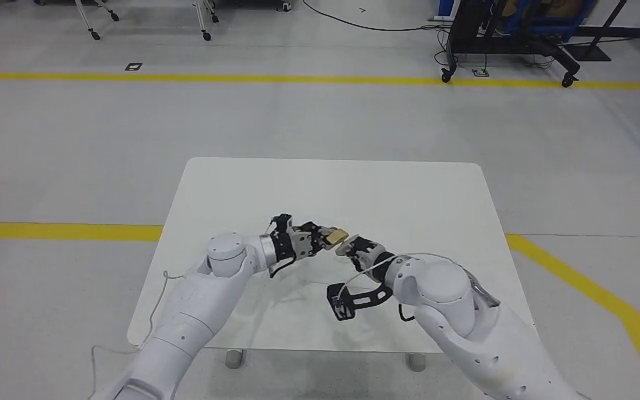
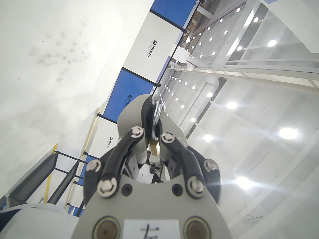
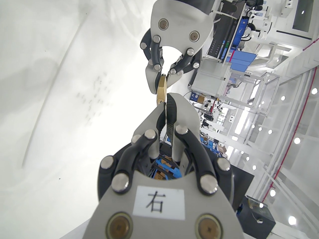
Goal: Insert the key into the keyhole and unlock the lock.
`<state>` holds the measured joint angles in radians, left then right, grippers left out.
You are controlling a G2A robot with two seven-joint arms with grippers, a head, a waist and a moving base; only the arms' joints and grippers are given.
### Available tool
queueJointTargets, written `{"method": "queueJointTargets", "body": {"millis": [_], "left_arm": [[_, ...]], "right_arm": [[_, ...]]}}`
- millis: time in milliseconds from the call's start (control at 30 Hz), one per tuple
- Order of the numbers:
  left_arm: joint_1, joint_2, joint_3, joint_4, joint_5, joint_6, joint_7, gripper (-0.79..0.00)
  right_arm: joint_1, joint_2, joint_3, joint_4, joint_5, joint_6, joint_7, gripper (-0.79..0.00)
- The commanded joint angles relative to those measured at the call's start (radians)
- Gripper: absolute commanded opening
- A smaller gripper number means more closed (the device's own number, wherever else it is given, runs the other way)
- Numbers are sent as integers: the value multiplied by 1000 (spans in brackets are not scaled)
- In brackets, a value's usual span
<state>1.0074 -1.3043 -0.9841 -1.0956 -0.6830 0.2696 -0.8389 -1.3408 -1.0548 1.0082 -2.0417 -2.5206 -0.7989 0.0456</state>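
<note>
A small brass padlock (image 1: pixel 334 237) hangs in the air over the middle of the white table (image 1: pixel 420 200). My left gripper (image 1: pixel 318 238) is shut on it. In the left wrist view the silver shackle (image 2: pixel 159 110) is pinched at the left gripper (image 2: pixel 155 105) tips and a bit of brass body (image 2: pixel 154 149) shows lower down. My right gripper (image 3: pixel 166 100) is shut, its tips right against the end of the padlock (image 3: pixel 161 88) held by the left gripper (image 3: pixel 162 78). The key is mostly hidden between the right fingers (image 3: pixel 174 105).
Both arms meet above the table's centre (image 1: pixel 340 200). A black cable loop (image 1: pixel 350 298) hangs by the right forearm. Yellow floor lines and carts lie beyond the table.
</note>
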Motion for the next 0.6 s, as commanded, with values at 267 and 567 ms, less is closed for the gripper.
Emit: {"method": "queueJointTargets", "body": {"millis": [267,567], "left_arm": [[8,10,-5,-19,39,-51,-94,-785],[14,13,-10,-25,49,-55,-101,-785]], "right_arm": [[-44,31,105,-8,-3,-3,-140,-785],[-31,34,66,-22,-36,-21,-151,-785]]}}
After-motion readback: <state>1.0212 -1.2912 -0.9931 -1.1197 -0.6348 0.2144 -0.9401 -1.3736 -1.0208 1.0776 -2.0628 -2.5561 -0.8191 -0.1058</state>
